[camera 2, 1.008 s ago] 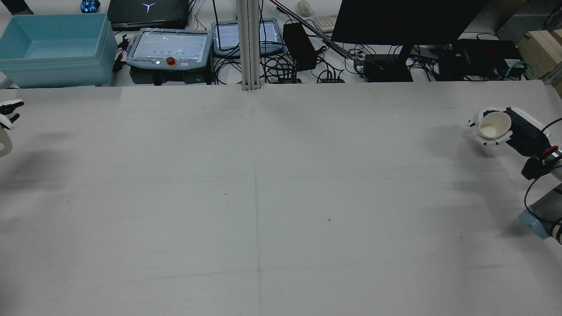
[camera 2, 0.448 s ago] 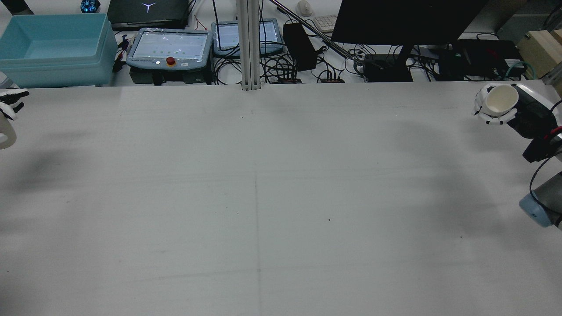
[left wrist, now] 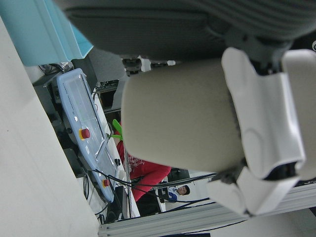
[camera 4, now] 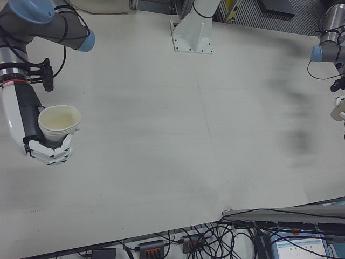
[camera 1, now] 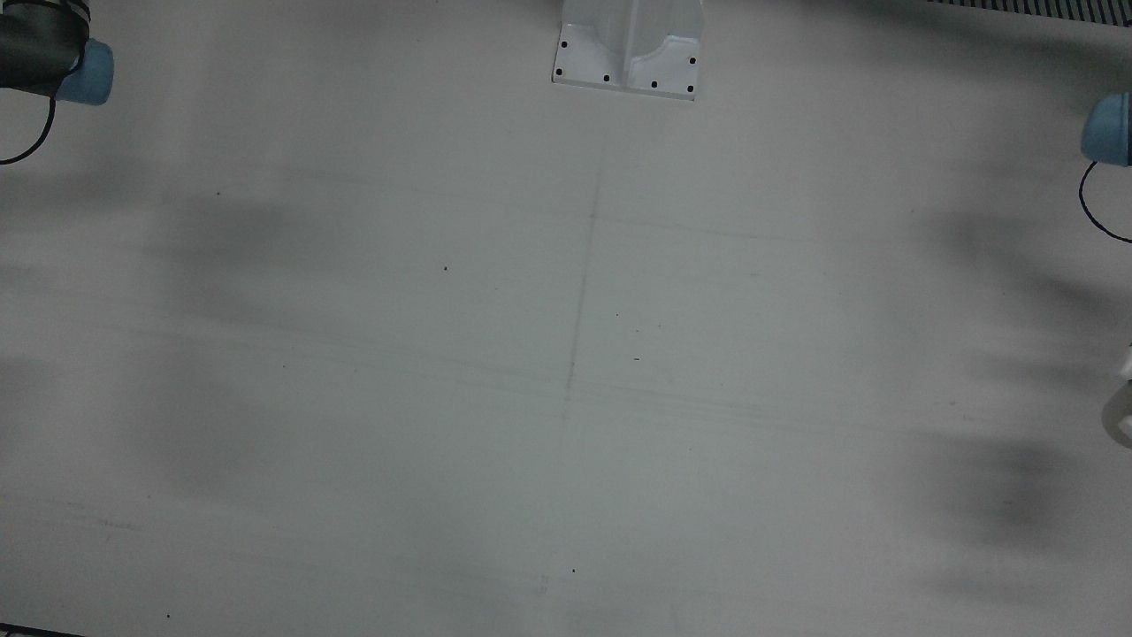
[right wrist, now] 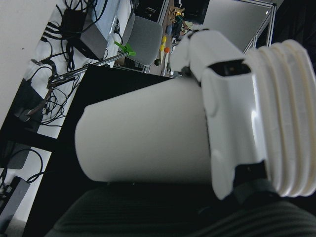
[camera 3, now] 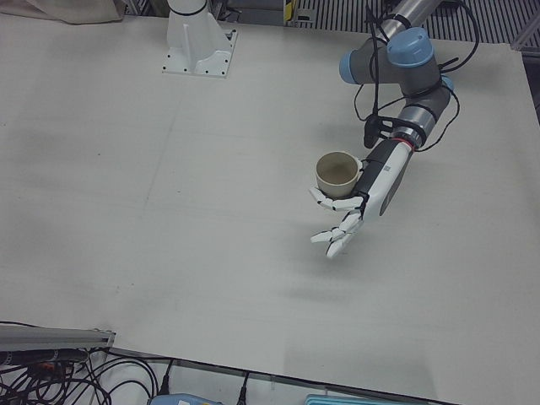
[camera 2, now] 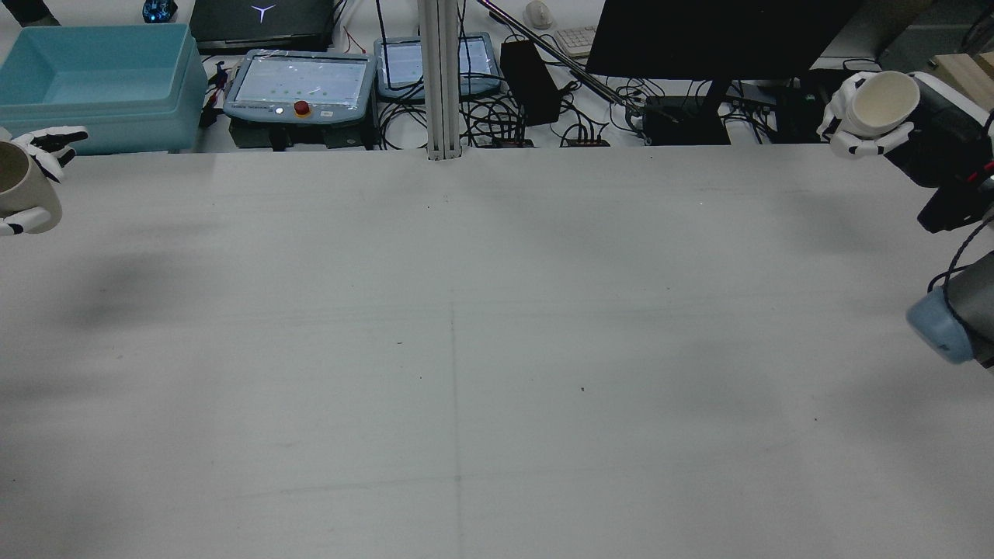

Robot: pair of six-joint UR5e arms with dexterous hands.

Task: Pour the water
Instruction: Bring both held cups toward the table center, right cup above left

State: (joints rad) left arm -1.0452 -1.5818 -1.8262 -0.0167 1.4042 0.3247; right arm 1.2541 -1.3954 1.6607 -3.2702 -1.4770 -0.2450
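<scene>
Robot hands [camera 3: 350, 207] [camera 4: 46, 148] around raised cups [camera 3: 337, 170] [camera 4: 58, 122]

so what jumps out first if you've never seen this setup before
Each hand holds a cup well above the table, at opposite ends: the left hand carries a beige cup, the right hand a stack of white paper cups. Between them the wide white table is bare, marked only by the arms' shadows. Beyond its far edge sit a blue bin, control tablets and tangled cables.
</scene>
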